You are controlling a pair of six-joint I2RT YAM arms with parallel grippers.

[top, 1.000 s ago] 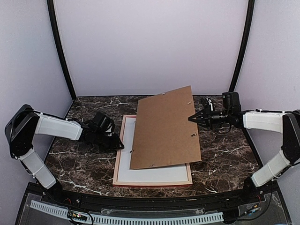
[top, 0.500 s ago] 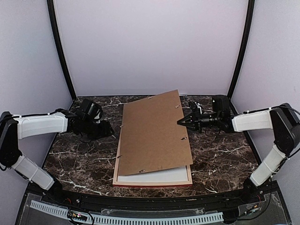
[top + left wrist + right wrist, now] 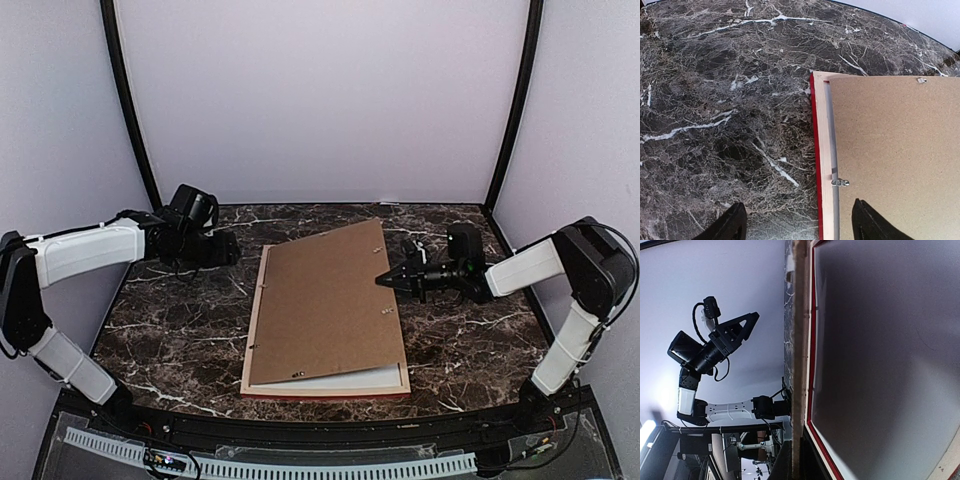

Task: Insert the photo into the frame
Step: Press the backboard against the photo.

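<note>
Face down near the front edge of the table (image 3: 180, 330), the frame (image 3: 320, 391) shows a white strip, apparently the back of the photo (image 3: 340, 378), under a skewed backing board (image 3: 325, 305). Closing the back looks to be the step in hand; next the board likely needs squaring into the recess. The right end effector (image 3: 381, 281), pressed together, pinches the board's right edge. The left end effector (image 3: 225, 252), spread and empty, hovers toward the far-left corner.
</note>
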